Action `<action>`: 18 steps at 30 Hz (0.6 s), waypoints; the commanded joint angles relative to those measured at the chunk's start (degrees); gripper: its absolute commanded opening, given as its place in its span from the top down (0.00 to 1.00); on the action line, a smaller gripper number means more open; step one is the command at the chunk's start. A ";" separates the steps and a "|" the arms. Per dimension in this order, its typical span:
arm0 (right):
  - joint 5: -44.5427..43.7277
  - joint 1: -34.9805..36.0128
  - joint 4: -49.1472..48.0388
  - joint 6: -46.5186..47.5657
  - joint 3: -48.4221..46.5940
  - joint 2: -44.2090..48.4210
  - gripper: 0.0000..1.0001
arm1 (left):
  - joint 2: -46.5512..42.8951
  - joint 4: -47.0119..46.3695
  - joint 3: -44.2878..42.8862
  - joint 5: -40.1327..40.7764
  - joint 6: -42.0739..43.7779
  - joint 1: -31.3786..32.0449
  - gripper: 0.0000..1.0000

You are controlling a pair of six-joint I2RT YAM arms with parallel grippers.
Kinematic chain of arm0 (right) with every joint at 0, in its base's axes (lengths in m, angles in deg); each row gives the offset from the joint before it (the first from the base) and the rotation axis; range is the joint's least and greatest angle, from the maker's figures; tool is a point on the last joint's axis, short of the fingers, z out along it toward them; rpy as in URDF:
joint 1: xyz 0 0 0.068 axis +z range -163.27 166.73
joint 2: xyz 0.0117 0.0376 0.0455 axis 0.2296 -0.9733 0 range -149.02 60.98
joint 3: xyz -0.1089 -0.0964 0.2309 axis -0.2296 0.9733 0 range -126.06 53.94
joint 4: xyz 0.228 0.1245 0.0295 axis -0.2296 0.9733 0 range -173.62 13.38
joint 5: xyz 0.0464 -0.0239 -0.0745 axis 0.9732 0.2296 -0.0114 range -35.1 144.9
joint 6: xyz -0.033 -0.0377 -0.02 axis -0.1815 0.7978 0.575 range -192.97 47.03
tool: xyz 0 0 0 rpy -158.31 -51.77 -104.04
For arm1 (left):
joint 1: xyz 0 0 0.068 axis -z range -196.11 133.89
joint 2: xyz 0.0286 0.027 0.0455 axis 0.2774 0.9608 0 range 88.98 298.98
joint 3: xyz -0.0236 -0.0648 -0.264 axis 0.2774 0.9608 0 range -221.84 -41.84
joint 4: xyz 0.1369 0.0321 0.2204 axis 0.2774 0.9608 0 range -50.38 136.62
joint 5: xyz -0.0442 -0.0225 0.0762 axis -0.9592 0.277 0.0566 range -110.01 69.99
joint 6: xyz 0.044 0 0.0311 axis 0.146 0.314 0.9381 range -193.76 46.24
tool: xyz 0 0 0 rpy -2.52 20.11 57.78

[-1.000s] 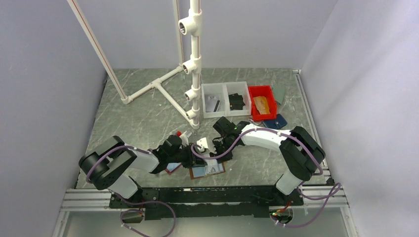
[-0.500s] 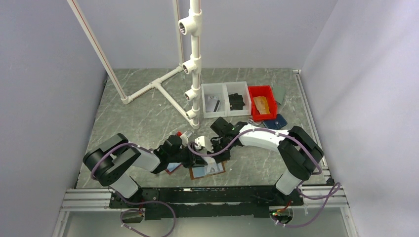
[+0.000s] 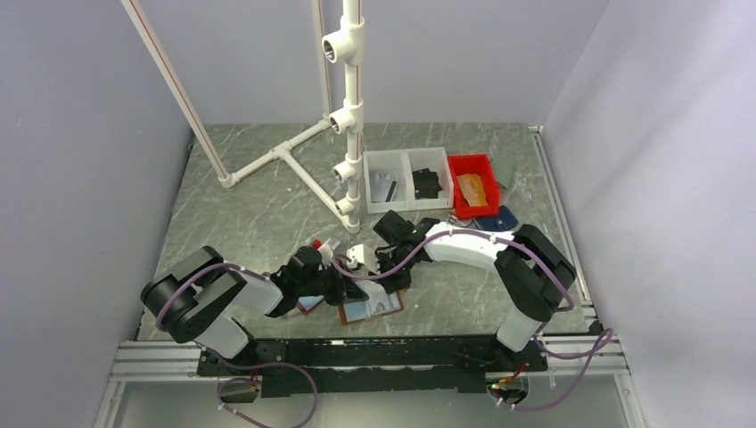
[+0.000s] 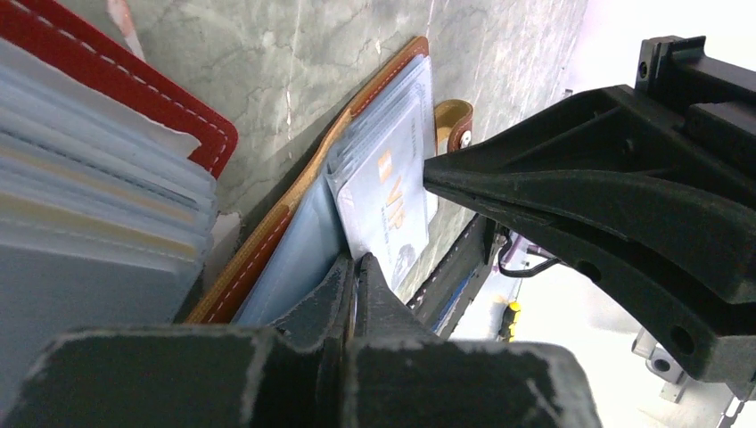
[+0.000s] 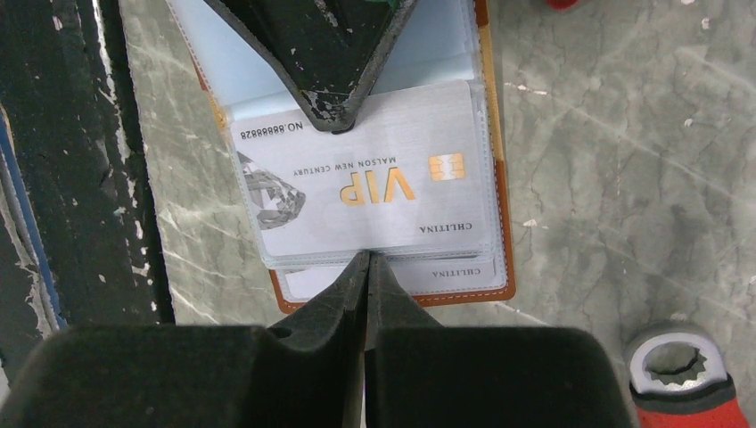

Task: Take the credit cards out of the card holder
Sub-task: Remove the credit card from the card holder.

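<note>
The tan card holder (image 3: 373, 308) lies open and flat on the marbled bench (image 3: 258, 205), close to the near edge and between the two arms, its clear sleeves facing up. In the topmost sleeve sits a silver card (image 5: 374, 192) printed with "VIP" in gold, a chip and a diamond picture; more sleeves show stacked beneath it. The left pincer (image 4: 357, 264) is fully closed, its two fingers pressed flat together, with the tips meeting the edge of the sleeve that carries the silver card. The right pincer (image 5: 367, 260) is likewise closed tight, its tips touching the opposite long edge of that same sleeve, so the two point at each other across the card. Whether either one has nipped the thin plastic or the card edge cannot be told; no card has come clear of the holder. Just beside the tan holder, on the left arm's side, a red card holder (image 4: 134, 98) with white stitching lies open, its own sleeves fanned out. A small red-and-white ring-shaped piece (image 5: 682, 379) rests on the bench near the right pincer. Farther back stand two white bins (image 3: 408, 183), a red bin (image 3: 472, 187) and a white pipe frame (image 3: 352, 116)
</note>
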 commanded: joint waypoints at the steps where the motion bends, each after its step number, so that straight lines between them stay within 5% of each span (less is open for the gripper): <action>1: -4.93 0.34 -2.79 1.00 0.66 -3.94 0.96 | -2.44 -1.50 0.59 -3.31 3.36 -1.01 1.00; 18: -4.99 0.35 -2.33 1.27 0.48 -4.04 0.95 | -6.38 6.18 0.44 -7.28 6.30 -4.36 0.95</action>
